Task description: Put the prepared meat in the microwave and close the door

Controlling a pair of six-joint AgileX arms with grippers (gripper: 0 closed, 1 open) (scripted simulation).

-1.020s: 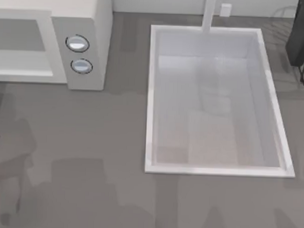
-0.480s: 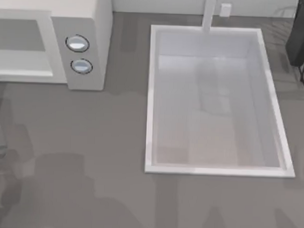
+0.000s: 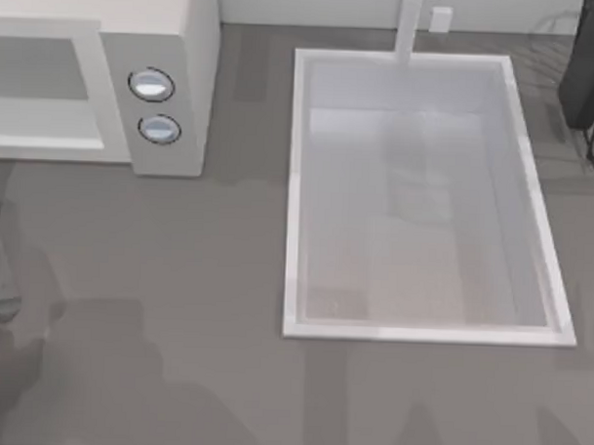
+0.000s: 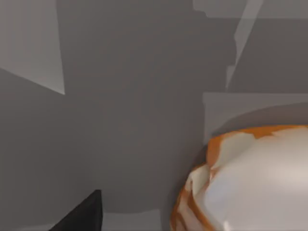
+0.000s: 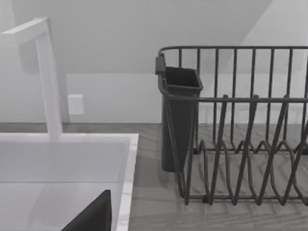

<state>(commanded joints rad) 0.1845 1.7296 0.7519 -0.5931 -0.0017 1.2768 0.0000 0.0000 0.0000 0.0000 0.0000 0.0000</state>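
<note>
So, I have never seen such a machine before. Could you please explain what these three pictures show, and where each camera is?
This is a simulated robot with two arms at a kitchen counter. The top view looks down at a slant: you see the white microwave with two round knobs at the left, and a white sink with its faucet in the middle. At the far left edge a dark part of the left arm enters. The left wrist view comes from a camera on that arm; the prepared meat, pale with orange patches, sits very close to its lens, over the grey counter. The right wrist view comes from the other arm, parked near the sink: it shows the faucet and a dark wire dish rack with a cup holder.
</note>
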